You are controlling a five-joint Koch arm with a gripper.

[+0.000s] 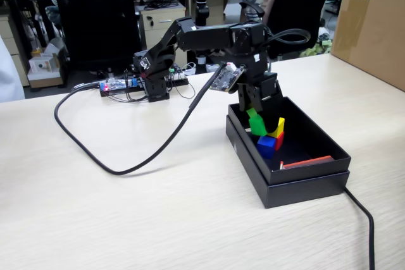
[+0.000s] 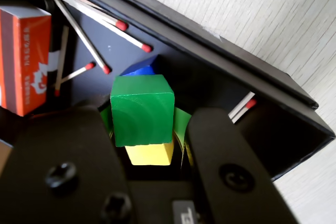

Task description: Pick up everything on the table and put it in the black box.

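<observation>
My gripper (image 1: pixel 256 121) hangs inside the black box (image 1: pixel 304 178), shut on the green cube (image 1: pixel 257 124). In the wrist view the green cube (image 2: pixel 142 109) sits between the two black jaws of the gripper (image 2: pixel 144 116), above the box floor. Right beside it lies the yellow cube (image 2: pixel 151 153), with the blue cube (image 2: pixel 139 70) lower down. The fixed view shows the yellow cube (image 1: pixel 279 126) on top of the red cube (image 1: pixel 280 141), and the blue cube (image 1: pixel 266 146) next to them on the box floor beside the gripper. The red cube is hidden in the wrist view.
An orange matchbox (image 2: pixel 23 56) and several loose matches (image 2: pixel 84 30) lie inside the box. A thick black cable (image 1: pixel 126 165) loops across the table to the arm's base, and another cable (image 1: pixel 366 219) runs off the front right. A big brown carton (image 1: pixel 373 23) stands at the back right.
</observation>
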